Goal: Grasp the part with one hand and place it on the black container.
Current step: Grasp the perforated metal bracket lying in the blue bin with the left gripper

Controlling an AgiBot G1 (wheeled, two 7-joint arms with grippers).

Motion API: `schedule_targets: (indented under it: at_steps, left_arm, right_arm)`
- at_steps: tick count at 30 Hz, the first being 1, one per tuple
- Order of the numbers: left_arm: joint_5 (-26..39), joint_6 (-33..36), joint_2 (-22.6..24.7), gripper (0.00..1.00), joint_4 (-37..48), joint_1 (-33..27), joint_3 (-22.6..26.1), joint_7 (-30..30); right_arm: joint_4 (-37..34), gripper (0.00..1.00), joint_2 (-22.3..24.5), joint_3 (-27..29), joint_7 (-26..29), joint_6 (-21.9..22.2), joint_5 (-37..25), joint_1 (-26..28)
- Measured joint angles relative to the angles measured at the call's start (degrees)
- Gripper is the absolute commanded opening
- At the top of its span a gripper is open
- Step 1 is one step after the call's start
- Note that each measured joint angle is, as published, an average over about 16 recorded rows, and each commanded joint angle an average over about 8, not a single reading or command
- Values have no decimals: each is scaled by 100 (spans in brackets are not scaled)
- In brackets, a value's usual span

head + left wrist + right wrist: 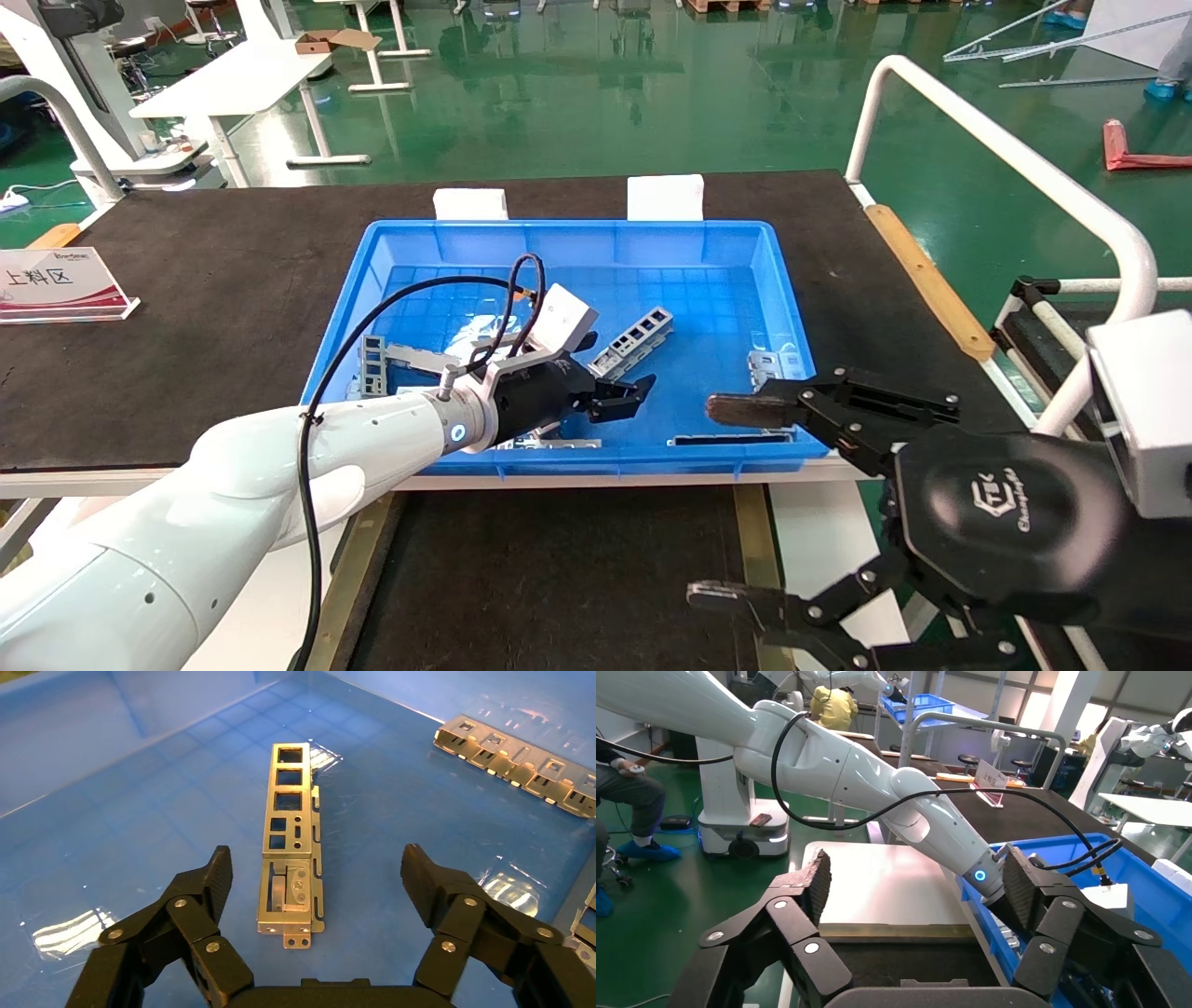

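Several metal pieces inside one blue bin point(782, 308) on the counter point(214, 308): about six in the head view, exact count hard to tell. One part point(291, 839) directly before the left hand point(316, 881), lying flat on the gridded bin floor, between the two wide-open fingers point(211, 881) but touching neither. In the head view the same part point(635, 340) just beyond the left hand point(626, 391), near the bin's middle. Left arm stretched forward and rightward from the lower left, the hand above the bin, holding nothing.

One right hand point(717, 499) at the lower right, outside the bin beside its near right corner, fingers spread wide, empty. In its own wrist view the right hand point(916, 881) pointing across toward the left arm.

One black container point(559, 578) below the bin's near edge, with olive rails, nothing on its visible surface.

Two white blocks point(470, 203) behind the bin. One sign point(58, 281) at the counter's left with the characters "上料区". Brand lettering on the right hand's body, not readable.
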Motion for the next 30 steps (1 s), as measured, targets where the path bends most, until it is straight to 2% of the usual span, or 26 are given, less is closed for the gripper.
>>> schedule_targets:
  at_steps: [19, 30]
  left_arm:
    - [-708, -201, -7, 0, 68, -9, 539, 150]
    - [-1123, -140, -17, 0, 124, -98, 678, 346]
  right_arm:
    - [0, 0, 1, -2, -1, 1, 1, 0]
    - [0, 0, 1, -3, -1, 1, 2, 1]
